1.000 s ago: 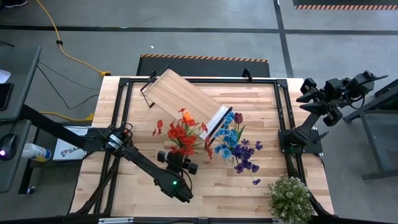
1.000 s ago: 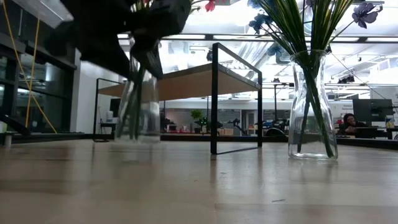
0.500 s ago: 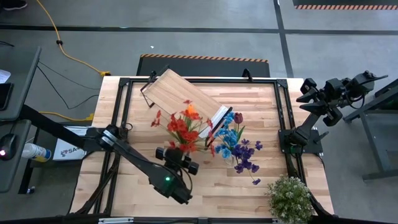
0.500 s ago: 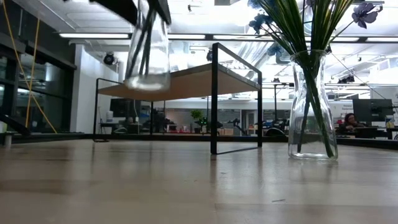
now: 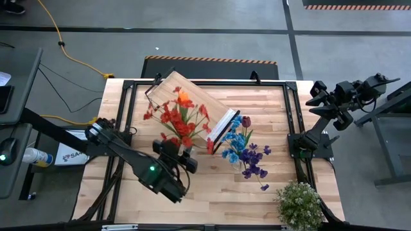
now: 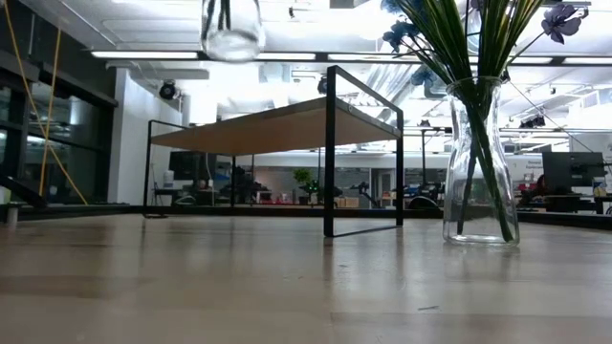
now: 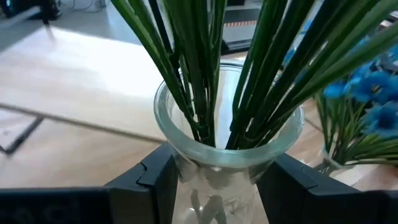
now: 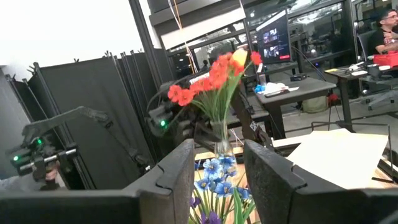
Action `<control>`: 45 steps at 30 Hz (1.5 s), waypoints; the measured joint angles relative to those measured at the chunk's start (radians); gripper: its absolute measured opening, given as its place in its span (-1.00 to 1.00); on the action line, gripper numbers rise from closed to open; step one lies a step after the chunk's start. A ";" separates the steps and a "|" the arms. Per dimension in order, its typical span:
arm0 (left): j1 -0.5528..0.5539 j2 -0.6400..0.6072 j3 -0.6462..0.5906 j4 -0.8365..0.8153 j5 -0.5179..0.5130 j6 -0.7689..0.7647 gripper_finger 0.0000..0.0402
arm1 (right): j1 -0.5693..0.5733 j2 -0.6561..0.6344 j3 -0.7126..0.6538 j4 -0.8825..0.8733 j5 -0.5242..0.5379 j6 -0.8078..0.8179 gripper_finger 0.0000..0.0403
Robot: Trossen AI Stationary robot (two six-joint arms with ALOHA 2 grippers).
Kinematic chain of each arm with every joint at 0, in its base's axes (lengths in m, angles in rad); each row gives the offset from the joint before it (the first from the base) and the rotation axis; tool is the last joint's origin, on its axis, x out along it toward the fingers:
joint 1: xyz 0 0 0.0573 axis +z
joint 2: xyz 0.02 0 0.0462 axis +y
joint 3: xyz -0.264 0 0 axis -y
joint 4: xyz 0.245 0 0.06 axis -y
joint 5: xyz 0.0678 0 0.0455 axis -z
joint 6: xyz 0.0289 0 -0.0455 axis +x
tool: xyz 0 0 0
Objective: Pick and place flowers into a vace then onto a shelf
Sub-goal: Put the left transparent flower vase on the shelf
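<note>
Your left gripper [image 7: 214,180] is clamped on the neck of a clear glass vase [image 7: 227,163] holding the red and orange flowers [image 5: 180,115], lifted well clear of the tabletop [image 5: 212,186]; the low view shows only the vase's base. Just beyond it lies the shelf [image 5: 189,102], set at an angle. Beside the shelf's near end stands a second vase [image 6: 480,162] of blue and purple flowers [image 5: 247,151]. A bushy pale plant [image 5: 298,202] sits at the table's corner. Your right gripper [image 8: 217,180] waits off the table's far right edge, fingers apart, holding nothing.
</note>
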 joint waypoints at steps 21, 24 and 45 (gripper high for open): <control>0.353 -0.286 0.001 0.000 -0.177 0.437 0.05 | 0.000 0.000 0.000 -0.012 0.000 -0.020 -0.35; 0.427 -0.324 -0.001 -0.001 -0.176 0.484 0.05 | 0.000 0.000 0.000 -0.012 0.000 -0.020 -0.36; 0.750 -0.415 -0.016 0.089 -0.182 0.700 0.05 | 0.000 0.000 0.000 -0.003 0.118 -0.024 -0.35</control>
